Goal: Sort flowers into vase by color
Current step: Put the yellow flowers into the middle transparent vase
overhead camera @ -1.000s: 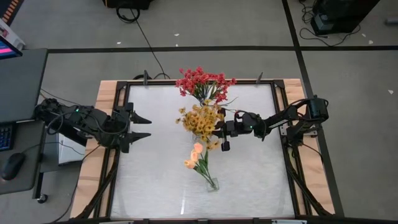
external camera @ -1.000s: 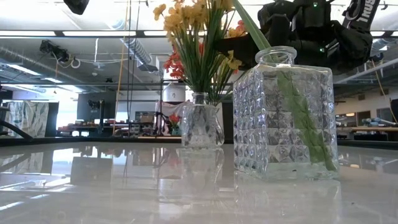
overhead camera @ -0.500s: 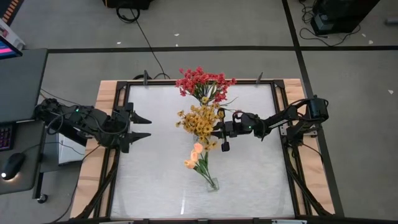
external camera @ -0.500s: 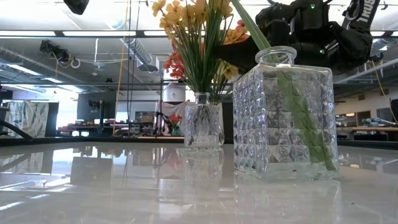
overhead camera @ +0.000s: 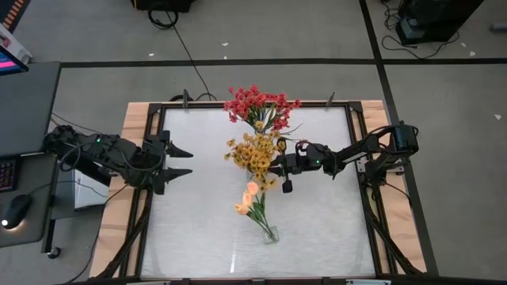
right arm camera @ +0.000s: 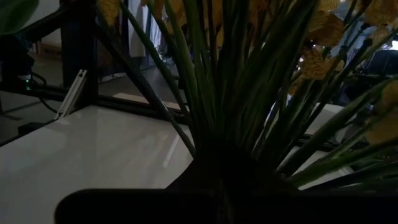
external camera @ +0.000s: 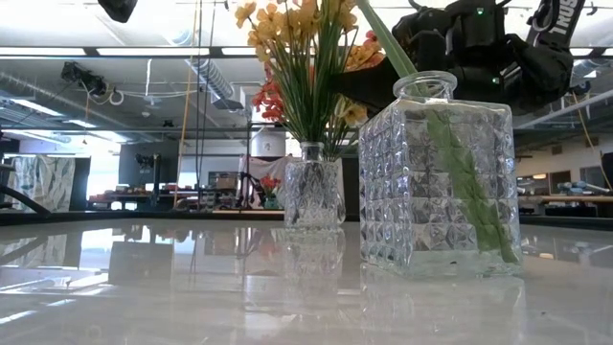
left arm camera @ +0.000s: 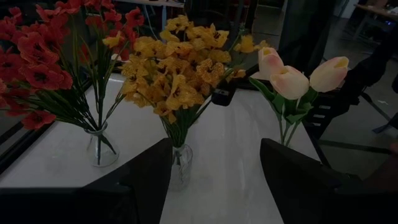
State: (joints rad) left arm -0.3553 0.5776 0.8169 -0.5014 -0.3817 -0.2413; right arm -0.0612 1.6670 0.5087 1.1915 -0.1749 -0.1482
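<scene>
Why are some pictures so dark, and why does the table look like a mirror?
Both wrist views are dim: the yellow flowers and red flowers look muted in the left wrist view, and the right wrist view shows shadowy stems. The low view is bright; the glossy table mirrors the square glass vase and ceiling lights.

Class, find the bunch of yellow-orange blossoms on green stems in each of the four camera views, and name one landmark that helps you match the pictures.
High view: yellow-orange bunch at table centre, between red and peach flowers.
Low view: upper middle, above the small glass vase.
Left wrist view: centre.
Right wrist view: only its green stems fill the frame, blossoms at the edges.
Shared landmark: the red flowers beside it, seen in three views.
</scene>
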